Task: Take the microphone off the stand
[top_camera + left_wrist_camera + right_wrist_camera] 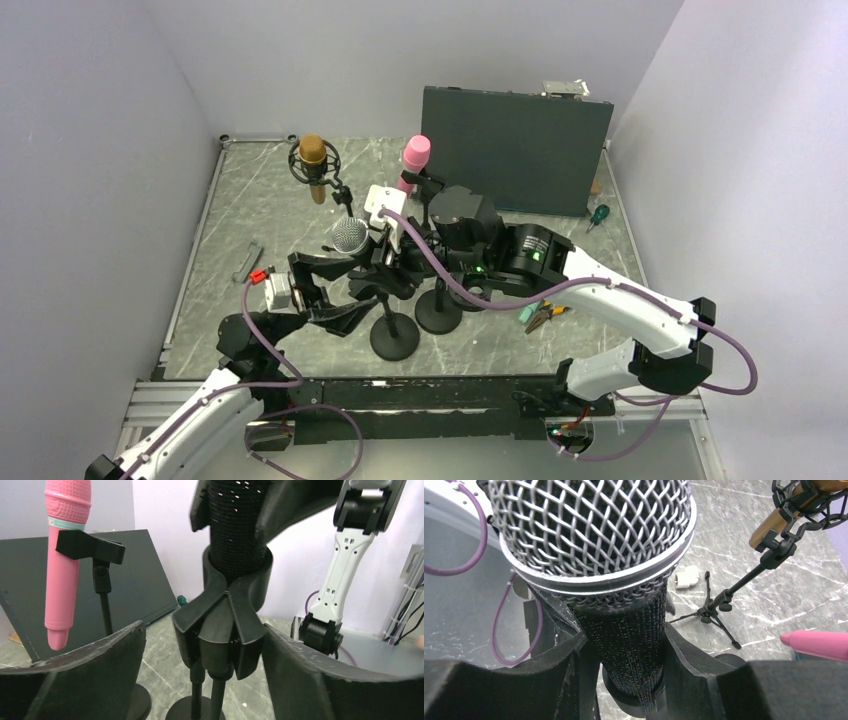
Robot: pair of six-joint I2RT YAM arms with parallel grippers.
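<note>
Centrally on the marble-patterned table (250,200), the silver-meshed microphone (350,237) sits in its stand clip (225,630). The right gripper (631,660) is clenched on the microphone's black handle, just above the clip. The left gripper (204,630) is released, its 2 fingers (100,675) spread to either side of the clip. Behind, a pink microphone (415,152) and a gold microphone (313,152) sit on 2 other stands.

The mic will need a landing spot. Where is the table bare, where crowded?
Bare: left side between gold microphone and grey bracket; near edge between stand bases and pliers. Crowded: centre, where left gripper and right gripper meet at the silver microphone.
</note>
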